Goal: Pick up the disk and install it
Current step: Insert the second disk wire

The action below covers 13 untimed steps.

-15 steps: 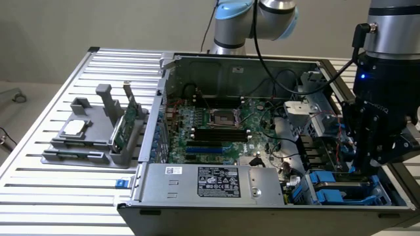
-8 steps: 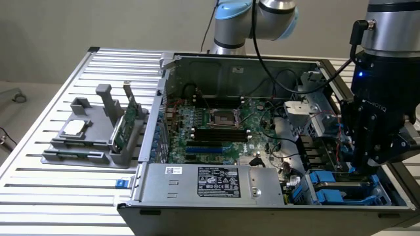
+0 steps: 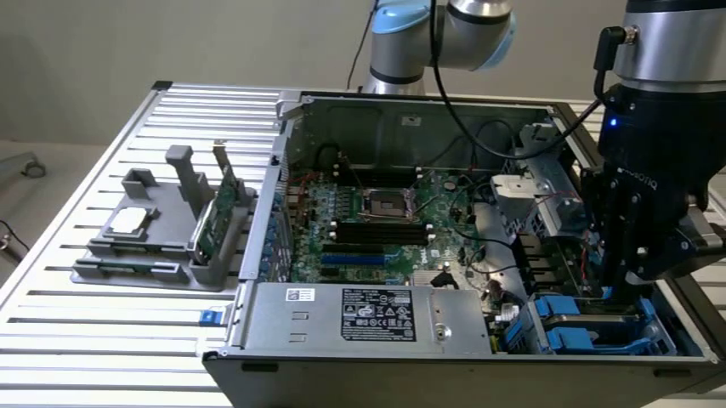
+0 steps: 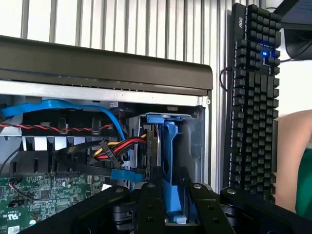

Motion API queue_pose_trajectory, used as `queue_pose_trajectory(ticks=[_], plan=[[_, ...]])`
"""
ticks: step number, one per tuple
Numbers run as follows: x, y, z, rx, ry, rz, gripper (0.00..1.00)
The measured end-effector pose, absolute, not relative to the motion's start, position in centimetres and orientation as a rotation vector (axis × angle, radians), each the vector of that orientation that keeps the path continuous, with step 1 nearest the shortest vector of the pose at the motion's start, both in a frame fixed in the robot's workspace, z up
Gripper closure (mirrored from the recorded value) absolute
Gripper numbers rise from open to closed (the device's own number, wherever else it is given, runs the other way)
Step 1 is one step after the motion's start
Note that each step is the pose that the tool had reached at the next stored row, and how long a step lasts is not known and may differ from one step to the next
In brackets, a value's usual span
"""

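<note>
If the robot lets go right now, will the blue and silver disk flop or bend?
Probably not. The flat silver-grey metal disk in its blue plastic bracket looks rigid, so it should stay stiff. It stands on edge between the pincer fingers, inside the bay's walls, so it would likely lean rather than fall flat.

We count one open computer case on the slatted table, and inside it one green motherboard and one silver power supply box with a single white label. Left of the case in the exterior view stands one grey holder, carrying one upright green circuit card, two thin green memory sticks and one small square silver chip. One robot arm bears one claw. Beyond the case in the wrist view we see one black keyboard and one blue-framed disk in the case's bay.
</note>
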State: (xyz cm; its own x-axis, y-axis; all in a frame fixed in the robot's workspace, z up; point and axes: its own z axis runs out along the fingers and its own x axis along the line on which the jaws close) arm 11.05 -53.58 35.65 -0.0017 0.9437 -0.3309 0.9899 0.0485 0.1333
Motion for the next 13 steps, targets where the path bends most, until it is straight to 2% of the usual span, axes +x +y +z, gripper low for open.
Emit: queue_pose_trajectory(ticks=[13], plan=[[9.8,-53.6,35.9,2.013,1.951,-0.206,0.73]])
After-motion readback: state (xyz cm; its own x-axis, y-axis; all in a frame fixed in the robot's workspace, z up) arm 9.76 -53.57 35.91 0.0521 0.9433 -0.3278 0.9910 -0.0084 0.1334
